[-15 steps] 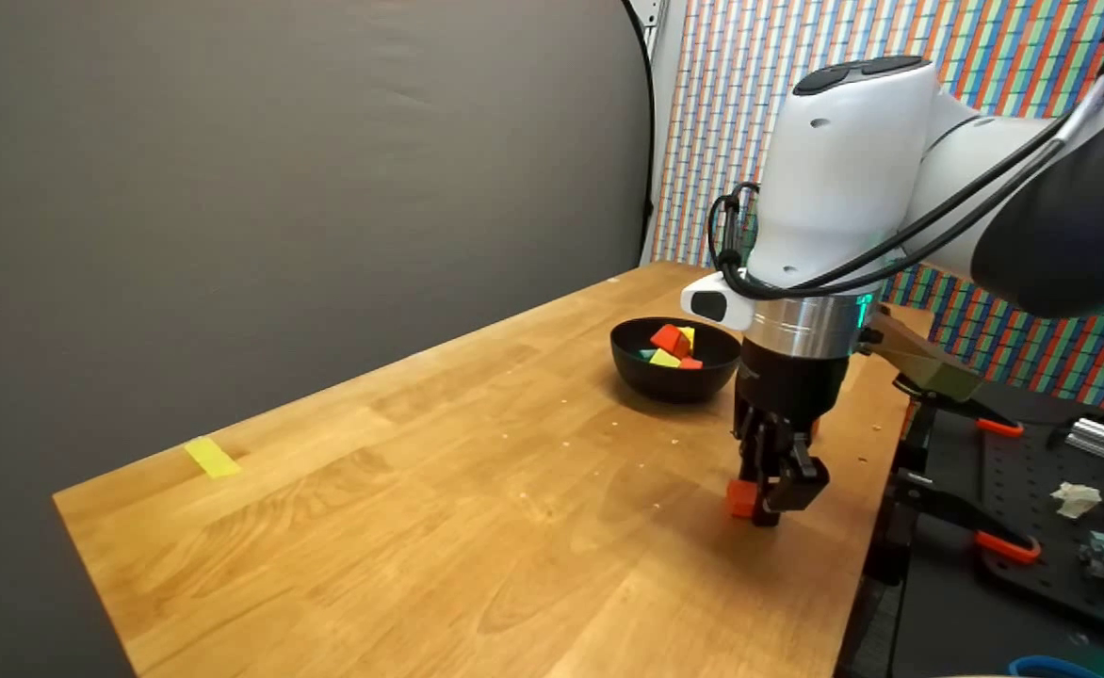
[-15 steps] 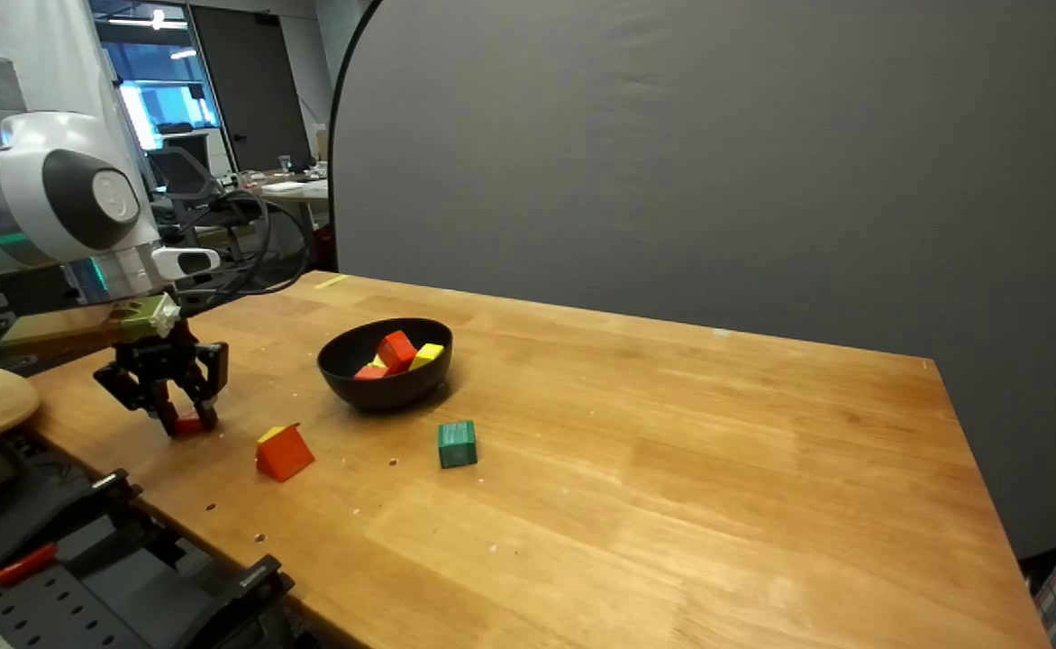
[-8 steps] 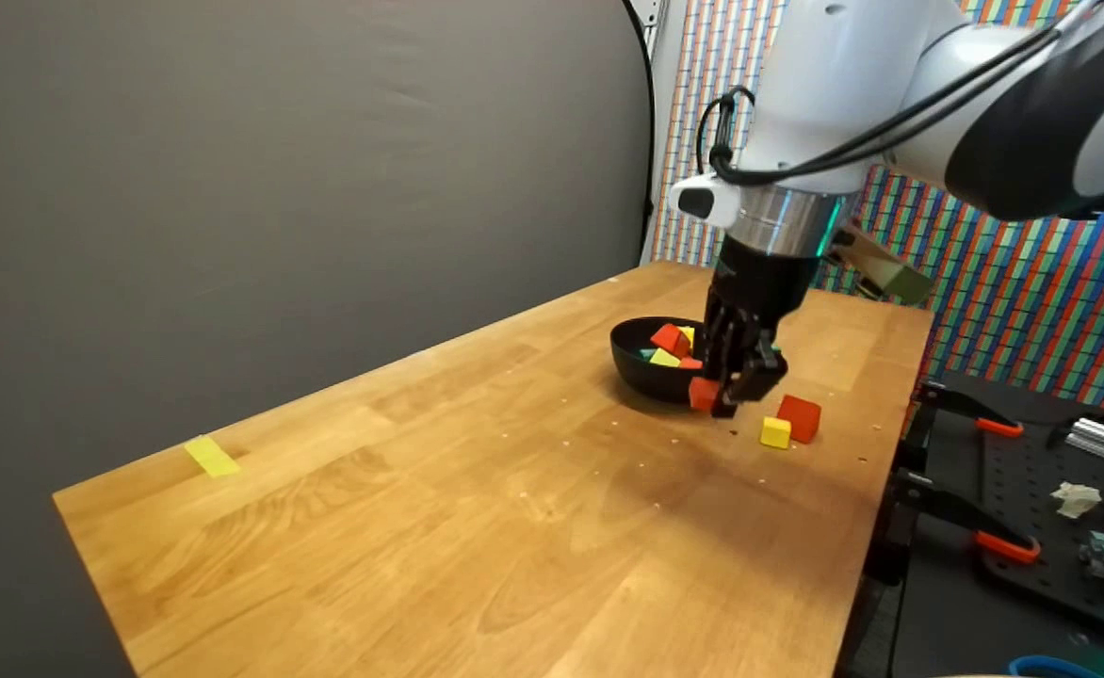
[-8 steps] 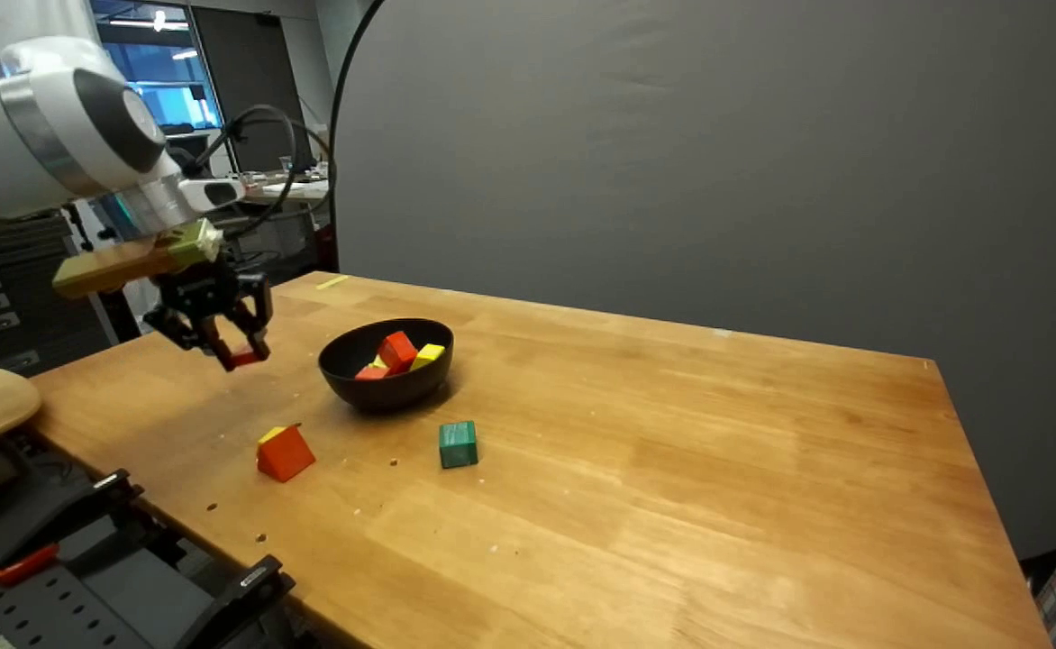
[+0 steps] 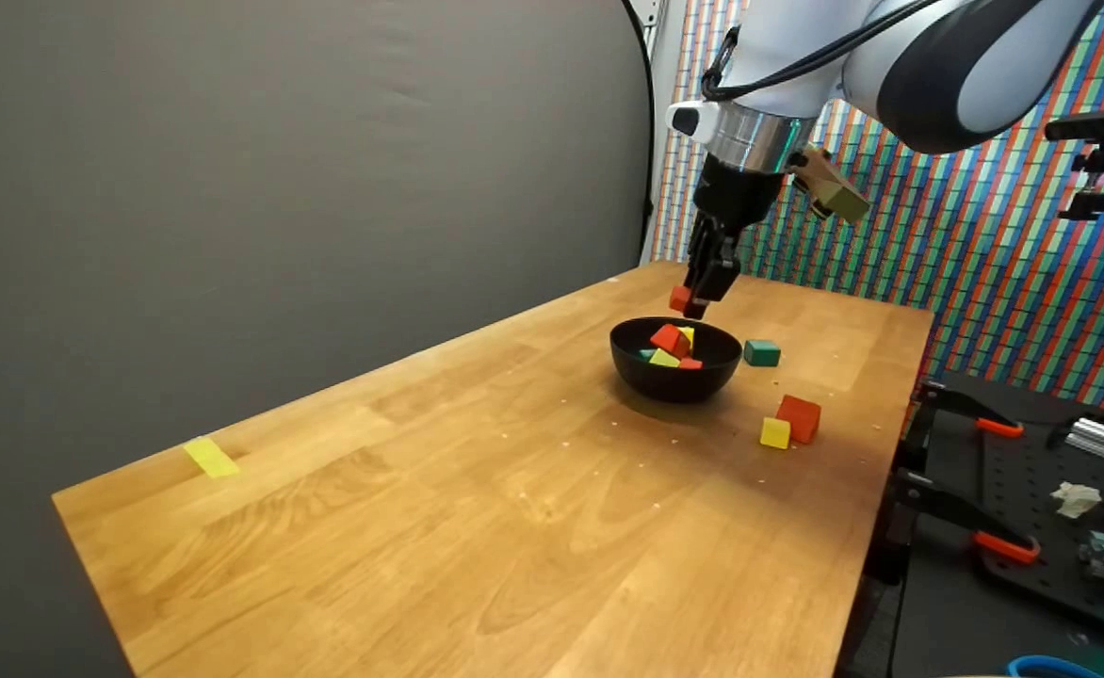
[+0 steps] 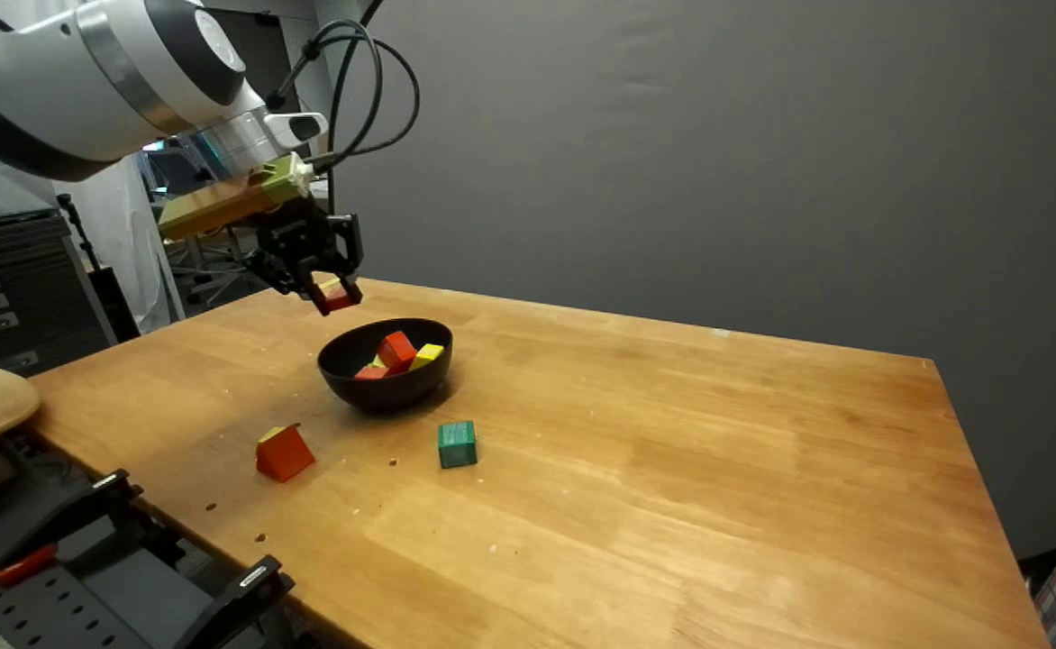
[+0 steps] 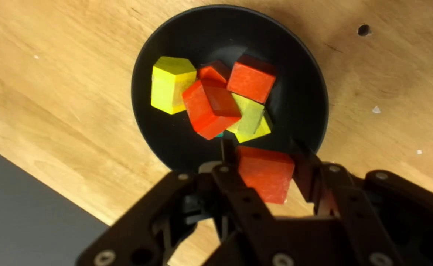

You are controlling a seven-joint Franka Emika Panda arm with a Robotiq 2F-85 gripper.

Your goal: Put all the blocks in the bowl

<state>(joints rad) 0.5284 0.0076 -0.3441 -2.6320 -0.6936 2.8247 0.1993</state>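
Our jaws pinch the held red block [image 7: 266,175] between their tips, raised clear of the black bowl [image 7: 305,92]. In both exterior views it hangs higher than the rim; in the wrist view it overlaps the bowl's edge, so we cannot tell how far inside it would fall.

We take the step in hand to be the drop. To do it well, we should first bring the block plainly over the hollow, nearer the middle than the edge, then lower it before letting go; a drop from up here could bounce out.

As for the landing, the wrist view shows a yellow block [image 7: 172,85] toward the left and the topmost red block [image 7: 211,109] resting on others, with bare black wall toward the right. We would favour that open side, since the top piece may tumble if struck. Let us part the jaws gently, only enough to free the block, and rise straight so neither side catches the rim.

Three more are on the bench [image 6: 672,469]: the green block [image 6: 457,444] near the bowl, and the loose red block [image 5: 800,419] with a small yellow cube [image 5: 775,433] just beside it, perhaps touching; we cannot tell.
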